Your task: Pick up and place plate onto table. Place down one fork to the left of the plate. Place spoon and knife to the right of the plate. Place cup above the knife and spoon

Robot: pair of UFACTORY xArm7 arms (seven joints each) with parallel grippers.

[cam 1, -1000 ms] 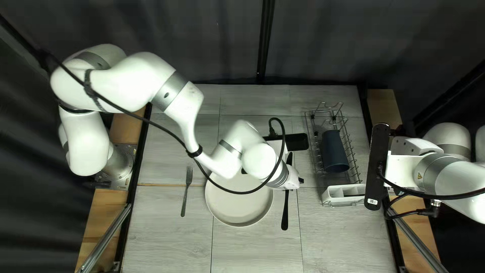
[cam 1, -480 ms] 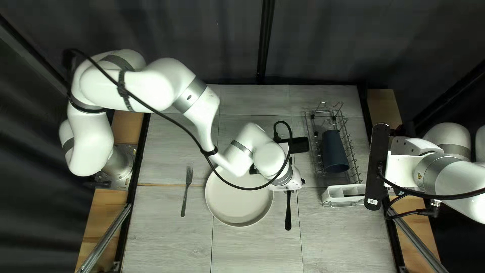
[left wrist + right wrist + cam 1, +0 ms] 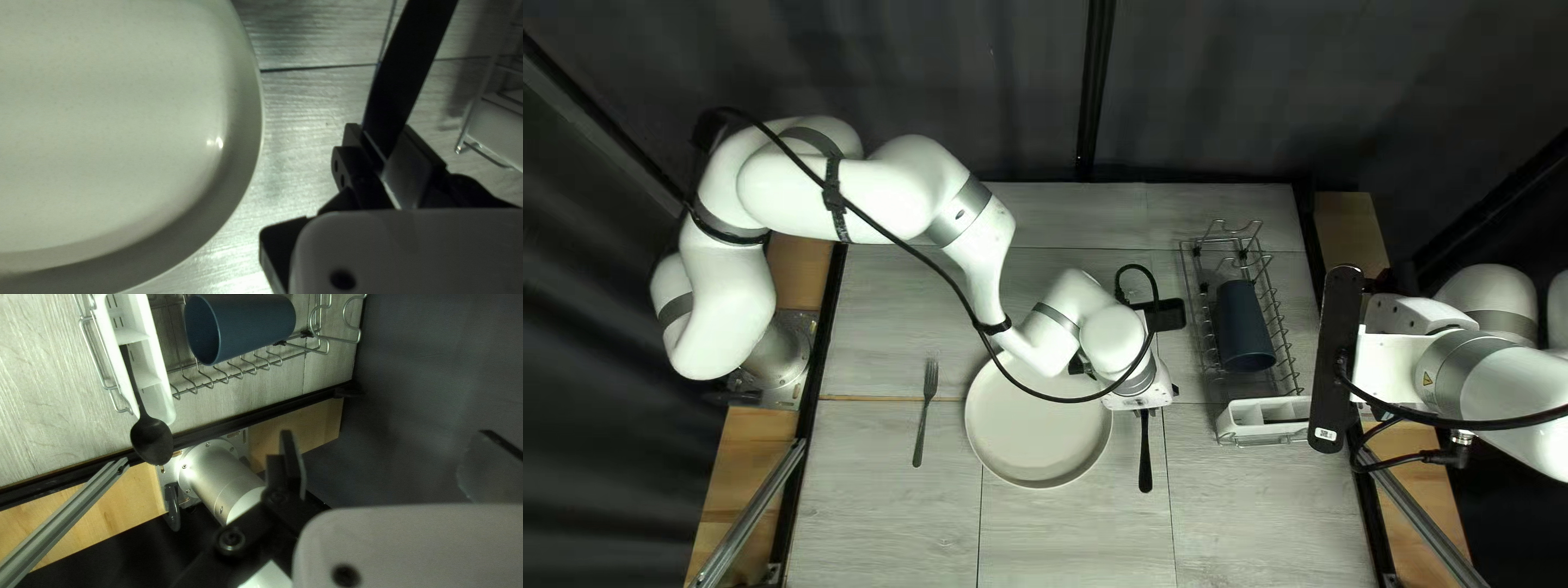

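Note:
My left gripper (image 3: 1144,403) is over the black knife (image 3: 1145,452), just right of the plate (image 3: 1035,441) in the top left view. In the left wrist view the left gripper (image 3: 384,136) is shut on the knife (image 3: 411,65), beside the plate (image 3: 114,125). A fork (image 3: 923,414) lies left of the plate. The blue cup (image 3: 1244,327) lies on its side in the wire rack. My right gripper (image 3: 1388,354) is at the table's right edge; in the right wrist view the right gripper (image 3: 388,435) stands open and empty. A black spoon (image 3: 152,440) leans in the white holder.
The wire rack (image 3: 1292,365) stands on the table's right side, with the white holder (image 3: 1244,418) at its near end. Past the table's right edge, the right wrist view shows an arm base (image 3: 212,476) and a metal rail (image 3: 65,522).
My left arm has shifted right in the top left view, and the knife has moved slightly right with it. The knife's far end is now out of sight. My right arm has stayed still.

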